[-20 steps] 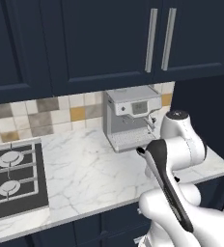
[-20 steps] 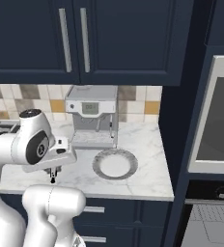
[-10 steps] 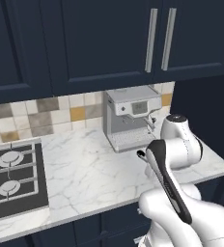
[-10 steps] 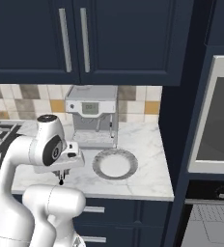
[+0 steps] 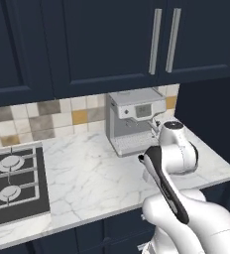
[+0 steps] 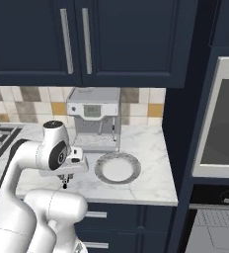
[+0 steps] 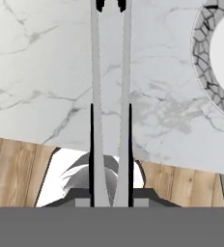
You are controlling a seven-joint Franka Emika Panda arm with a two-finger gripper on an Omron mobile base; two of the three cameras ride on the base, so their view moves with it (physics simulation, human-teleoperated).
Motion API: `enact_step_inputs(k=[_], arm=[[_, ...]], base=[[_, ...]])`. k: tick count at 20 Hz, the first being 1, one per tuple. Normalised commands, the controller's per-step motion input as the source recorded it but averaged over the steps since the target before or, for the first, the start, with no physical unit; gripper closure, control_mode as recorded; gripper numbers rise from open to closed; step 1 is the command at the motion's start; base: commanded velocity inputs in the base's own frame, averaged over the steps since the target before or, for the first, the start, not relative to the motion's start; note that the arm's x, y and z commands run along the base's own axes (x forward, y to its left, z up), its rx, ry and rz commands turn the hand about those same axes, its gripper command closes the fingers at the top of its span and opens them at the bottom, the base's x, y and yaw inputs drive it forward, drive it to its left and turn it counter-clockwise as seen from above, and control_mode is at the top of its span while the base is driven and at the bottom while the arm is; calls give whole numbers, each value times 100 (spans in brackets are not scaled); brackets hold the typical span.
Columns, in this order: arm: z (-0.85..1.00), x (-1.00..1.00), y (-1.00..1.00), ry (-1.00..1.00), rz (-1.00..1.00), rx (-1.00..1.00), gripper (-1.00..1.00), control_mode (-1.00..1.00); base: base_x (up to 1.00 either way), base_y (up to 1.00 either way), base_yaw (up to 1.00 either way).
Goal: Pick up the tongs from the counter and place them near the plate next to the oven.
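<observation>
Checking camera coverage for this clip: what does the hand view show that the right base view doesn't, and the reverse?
Hand view alone: the tongs gripped in the shut tool, their two silver arms running up over the marble, with wooden floor past the counter's edge.

Right base view alone: the oven at the right, the coffee machine against the tiles, the navy wall cabinets and the arm's white body.

Shared: the plate, seen whole in the right base view but cut by the hand view's edge, and the marble worktop.
</observation>
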Motion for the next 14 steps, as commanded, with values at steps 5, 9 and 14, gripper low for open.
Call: enact_step_inputs(k=[5, 9, 14], arm=[[-27, 36, 8, 0, -5, 0, 100, -100], [-36, 30, 1, 0, -3, 0, 100, -100], [-34, 22, 0, 0, 0, 0, 100, -100]], base=[[0, 0, 0], [0, 0, 0], [0, 0, 0]])
